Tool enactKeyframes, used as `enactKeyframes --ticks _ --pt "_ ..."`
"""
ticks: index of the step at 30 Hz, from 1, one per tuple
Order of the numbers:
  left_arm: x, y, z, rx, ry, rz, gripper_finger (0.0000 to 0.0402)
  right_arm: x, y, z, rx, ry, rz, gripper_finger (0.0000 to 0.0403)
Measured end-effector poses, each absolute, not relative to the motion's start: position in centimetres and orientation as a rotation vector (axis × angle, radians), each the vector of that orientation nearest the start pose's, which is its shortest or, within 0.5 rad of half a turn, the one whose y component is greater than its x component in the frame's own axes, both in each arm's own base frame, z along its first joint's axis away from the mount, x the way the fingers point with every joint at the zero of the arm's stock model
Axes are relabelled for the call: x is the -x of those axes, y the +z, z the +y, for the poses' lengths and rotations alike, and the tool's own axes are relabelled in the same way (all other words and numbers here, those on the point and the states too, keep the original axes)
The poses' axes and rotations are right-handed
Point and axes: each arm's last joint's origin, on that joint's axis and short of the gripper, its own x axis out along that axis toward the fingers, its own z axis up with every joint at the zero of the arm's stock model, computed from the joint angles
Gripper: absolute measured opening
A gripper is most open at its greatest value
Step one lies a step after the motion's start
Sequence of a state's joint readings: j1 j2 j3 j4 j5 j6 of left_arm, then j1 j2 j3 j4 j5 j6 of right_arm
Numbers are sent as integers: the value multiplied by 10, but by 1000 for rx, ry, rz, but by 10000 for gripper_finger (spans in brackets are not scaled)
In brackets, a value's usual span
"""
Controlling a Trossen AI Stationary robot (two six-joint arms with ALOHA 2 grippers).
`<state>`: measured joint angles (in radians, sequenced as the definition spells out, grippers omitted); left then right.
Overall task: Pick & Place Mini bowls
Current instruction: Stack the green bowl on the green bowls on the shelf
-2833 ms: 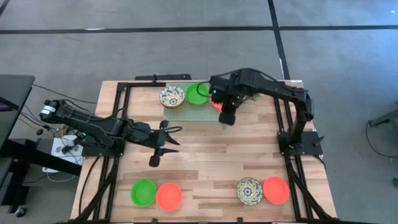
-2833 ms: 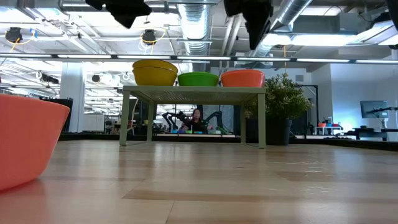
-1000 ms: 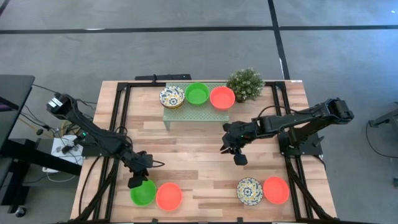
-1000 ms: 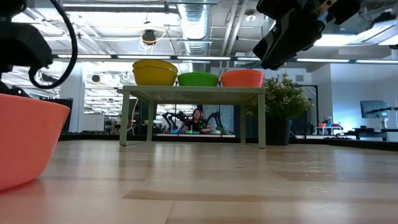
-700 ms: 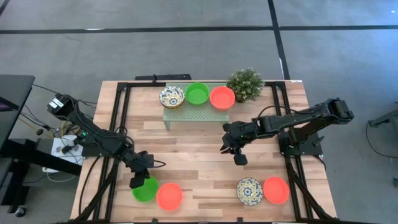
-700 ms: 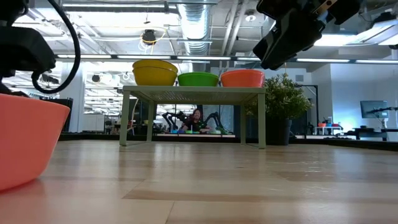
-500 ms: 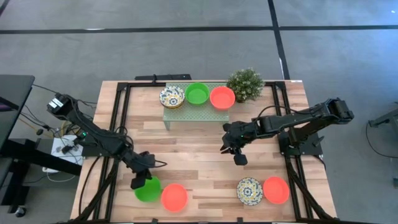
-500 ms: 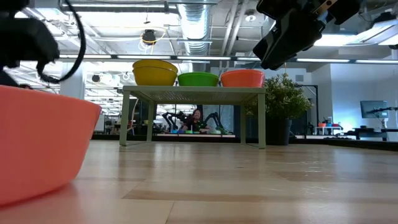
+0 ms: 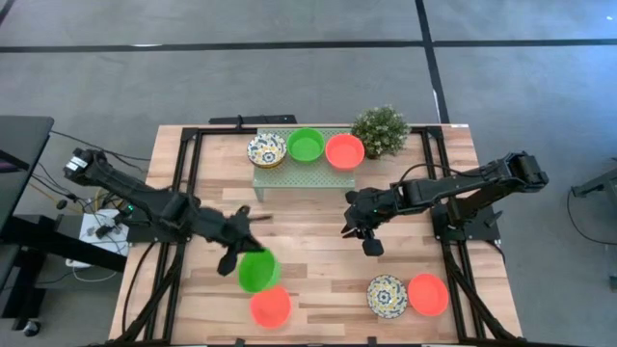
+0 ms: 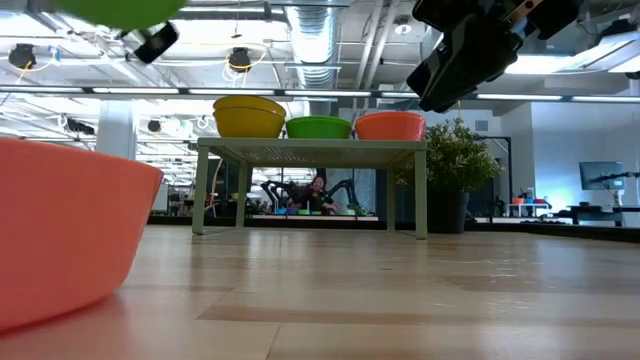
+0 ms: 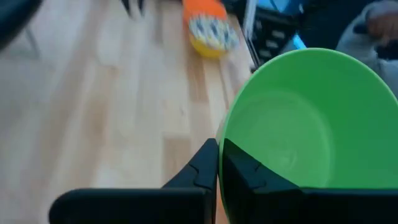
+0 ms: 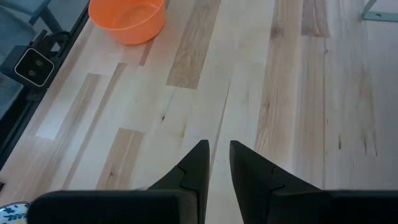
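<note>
Above table's near-left | left gripper [image 9: 234, 253] pinches green bowl [image 9: 256, 271] rim (thin hold) | carry level, quickly | right gripper [image 9: 363, 237] narrowly parted, empty, mid-table.

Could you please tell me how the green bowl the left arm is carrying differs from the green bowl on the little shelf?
The carried green bowl is pinched at its rim by the left pincer and lifted off the table; the shelf green bowl rests free on the shelf, between a patterned bowl and a red-orange bowl. Both look alike in plain green colour and round shape.
</note>
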<state>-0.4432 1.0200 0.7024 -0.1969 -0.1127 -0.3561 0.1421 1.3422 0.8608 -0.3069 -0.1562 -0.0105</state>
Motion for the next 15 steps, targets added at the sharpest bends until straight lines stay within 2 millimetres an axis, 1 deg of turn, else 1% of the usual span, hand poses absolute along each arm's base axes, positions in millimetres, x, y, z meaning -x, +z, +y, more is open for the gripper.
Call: enactKeyframes --ticks 3,7,10,12,15 --pt "-206 271 -76 128 -189 507 10 -270 232 43 4 287 790 59" --pt "-220 272 -52 64 -93 499 10 -270 232 43 4 287 790 59" --pt "-228 273 -32 51 27 482 14 -270 232 43 4 286 790 59" --pt "-233 277 -19 58 109 452 15 -270 232 43 4 287 790 59" --pt "-236 286 -6 24 156 400 12 -270 232 43 4 287 790 59"
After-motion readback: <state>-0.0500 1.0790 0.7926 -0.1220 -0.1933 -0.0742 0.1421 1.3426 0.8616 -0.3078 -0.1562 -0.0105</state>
